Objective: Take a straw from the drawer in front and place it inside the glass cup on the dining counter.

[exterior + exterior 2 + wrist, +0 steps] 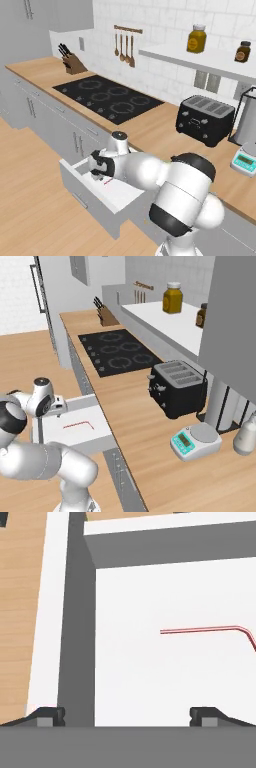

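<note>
The drawer stands pulled out from under the wall counter, its white interior bare but for a straw. On its floor lies the straw, thin and red with a bent end; it shows too in the base views. My gripper hangs open just above the drawer's side near its grey wall, with nothing between its fingertips. The straw lies apart from it, ahead and to the right in the hand view. From the base, the hand points down into the drawer. The glass cup and the dining counter are out of view.
Behind the drawer runs the wood-topped wall counter with a black stove, a black toaster, a small scale and a knife block. A shelf above carries jars. Wood floor lies left of the drawer.
</note>
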